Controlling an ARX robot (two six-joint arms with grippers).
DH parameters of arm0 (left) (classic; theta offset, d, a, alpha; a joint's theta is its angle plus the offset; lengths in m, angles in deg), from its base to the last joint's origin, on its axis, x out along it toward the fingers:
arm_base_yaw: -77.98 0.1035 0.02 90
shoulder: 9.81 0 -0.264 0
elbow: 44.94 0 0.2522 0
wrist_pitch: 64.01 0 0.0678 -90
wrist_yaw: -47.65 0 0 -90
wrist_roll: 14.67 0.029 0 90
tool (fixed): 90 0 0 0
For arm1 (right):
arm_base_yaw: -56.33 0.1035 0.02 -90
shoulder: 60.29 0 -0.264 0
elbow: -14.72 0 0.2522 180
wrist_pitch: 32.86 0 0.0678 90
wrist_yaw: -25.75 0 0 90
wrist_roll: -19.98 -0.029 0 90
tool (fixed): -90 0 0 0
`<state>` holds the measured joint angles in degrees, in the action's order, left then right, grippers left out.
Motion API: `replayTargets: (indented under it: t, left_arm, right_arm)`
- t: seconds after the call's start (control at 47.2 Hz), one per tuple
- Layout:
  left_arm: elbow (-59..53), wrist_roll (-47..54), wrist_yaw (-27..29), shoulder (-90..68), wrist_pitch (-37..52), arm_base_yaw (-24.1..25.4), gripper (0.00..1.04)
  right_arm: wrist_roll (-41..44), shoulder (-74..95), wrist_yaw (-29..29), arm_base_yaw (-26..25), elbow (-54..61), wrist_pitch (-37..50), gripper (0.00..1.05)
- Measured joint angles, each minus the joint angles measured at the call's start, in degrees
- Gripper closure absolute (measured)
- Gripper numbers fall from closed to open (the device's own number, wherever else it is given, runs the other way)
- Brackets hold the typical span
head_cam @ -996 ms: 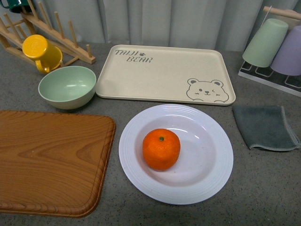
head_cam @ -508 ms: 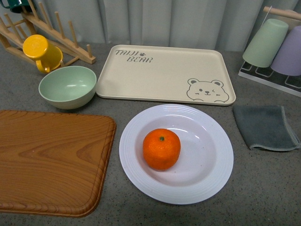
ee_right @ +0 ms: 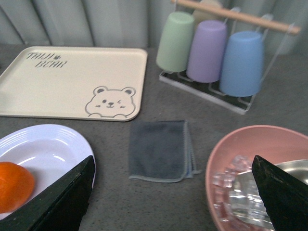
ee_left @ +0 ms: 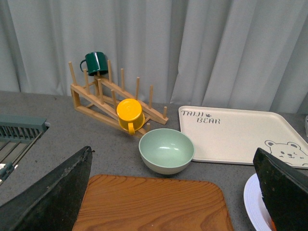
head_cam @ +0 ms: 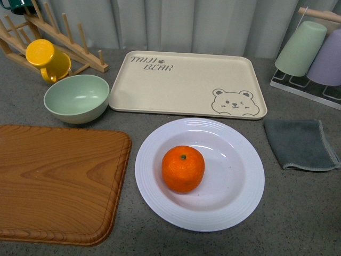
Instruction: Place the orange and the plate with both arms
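The orange sits in the well of the white ridged plate on the grey table, near the front centre. Neither arm shows in the front view. My left gripper is open and empty, above the wooden board; the plate's edge shows beside one finger. My right gripper is open and empty, over the table near the grey cloth; the plate and part of the orange show beside one finger.
A wooden board lies left of the plate, a pale green bowl and beige bear tray behind it. A yellow cup hangs on the wooden rack. A grey cloth, a cup stand and a pink basin are on the right.
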<state>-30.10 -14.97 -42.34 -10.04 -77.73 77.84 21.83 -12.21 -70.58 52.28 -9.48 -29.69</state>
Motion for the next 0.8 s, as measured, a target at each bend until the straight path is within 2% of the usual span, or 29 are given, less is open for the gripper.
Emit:
replayTargets:
  t: [0.212, 0.381, 0.508, 0.593, 0.678, 0.805]
  left_arm:
    - [0.0, 0.0, 0.0, 0.0, 0.0, 0.0, 0.06]
    - [0.0, 0.0, 0.0, 0.0, 0.0, 0.0, 0.06]
    - [0.0, 0.0, 0.0, 0.0, 0.0, 0.0, 0.06]
    - [0.0, 0.0, 0.0, 0.0, 0.0, 0.0, 0.06]
    - [0.0, 0.0, 0.0, 0.0, 0.0, 0.0, 0.06]
    - [0.0, 0.0, 0.0, 0.0, 0.0, 0.0, 0.06]
  right_arm:
    - [-8.5, 31.5, -12.5, -0.9, -9.6, 2.8, 0.09]
    - [-16.9, 43.1, -18.3, 3.4, -12.5, 5.6, 0.09]
    - [-22.3, 45.5, -19.3, 6.5, -12.8, 8.3, 0.09]
    - [-30.4, 49.4, -19.3, 9.0, -13.2, 10.4, 0.09]
    - [-37.2, 53.3, -21.4, 10.3, -12.9, 13.2, 0.09]
    - [-42.6, 57.7, -22.9, 10.9, -12.1, 17.3, 0.09]
